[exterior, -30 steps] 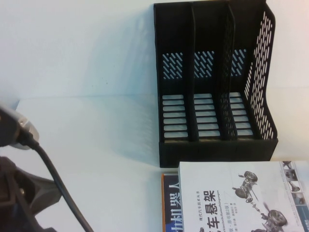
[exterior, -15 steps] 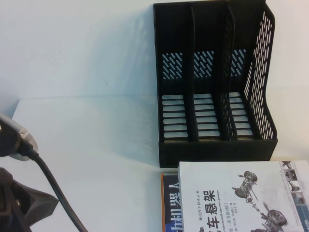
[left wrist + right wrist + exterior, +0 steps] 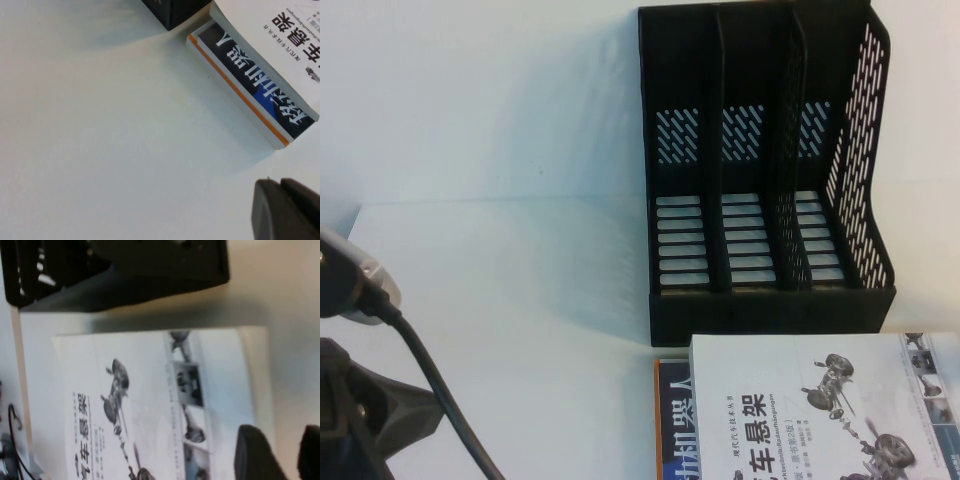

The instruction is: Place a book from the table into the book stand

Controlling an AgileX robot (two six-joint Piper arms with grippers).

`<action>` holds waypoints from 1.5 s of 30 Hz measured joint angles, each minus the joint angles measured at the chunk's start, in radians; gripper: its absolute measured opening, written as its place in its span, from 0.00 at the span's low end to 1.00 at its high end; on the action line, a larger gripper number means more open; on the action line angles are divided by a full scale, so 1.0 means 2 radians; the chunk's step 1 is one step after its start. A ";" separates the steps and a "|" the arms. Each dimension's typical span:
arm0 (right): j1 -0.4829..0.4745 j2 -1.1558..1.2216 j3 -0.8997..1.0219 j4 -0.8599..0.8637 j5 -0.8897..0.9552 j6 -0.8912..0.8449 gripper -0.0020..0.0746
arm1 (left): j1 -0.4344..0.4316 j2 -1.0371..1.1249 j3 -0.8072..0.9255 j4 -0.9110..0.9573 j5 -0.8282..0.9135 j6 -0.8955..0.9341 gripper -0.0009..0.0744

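Observation:
The white book [image 3: 820, 415] with black characters and suspension pictures lies flat on the table [image 3: 520, 290], just in front of the black book stand [image 3: 760, 170], on top of a navy book [image 3: 670, 420]. The stand's three compartments hold nothing. My right gripper [image 3: 282, 452] is open above the book's [image 3: 150, 405] outer edge, one finger over the cover and one over the table. It is out of the high view. My left gripper [image 3: 279, 183] is shut and empty above bare table, beside the navy book [image 3: 250, 95]. The white book [image 3: 280, 40] also shows there.
My left arm and its cable [image 3: 380, 400] fill the near left corner of the high view. The stand's front corner [image 3: 175, 10] shows in the left wrist view, its base [image 3: 125, 265] in the right wrist view. Bare table lies left of the stand.
My left arm has sunk a little toward the near left corner of the high view. The books and the stand have not moved.

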 joint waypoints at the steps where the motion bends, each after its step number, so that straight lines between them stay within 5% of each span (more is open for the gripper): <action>1: 0.014 -0.003 0.000 -0.005 0.000 0.001 0.31 | 0.000 0.000 0.000 0.000 -0.001 0.001 0.01; 6: 0.056 -0.012 0.000 -0.023 0.000 0.004 0.42 | 0.000 0.000 0.000 0.000 -0.002 0.002 0.01; 24: 0.058 -0.027 -0.066 -0.127 0.005 0.106 0.43 | -0.004 0.000 0.000 -0.008 -0.012 0.015 0.01; 45: 0.058 -0.019 -0.013 -0.092 0.007 0.029 0.43 | -0.004 0.000 0.000 -0.025 -0.027 0.039 0.01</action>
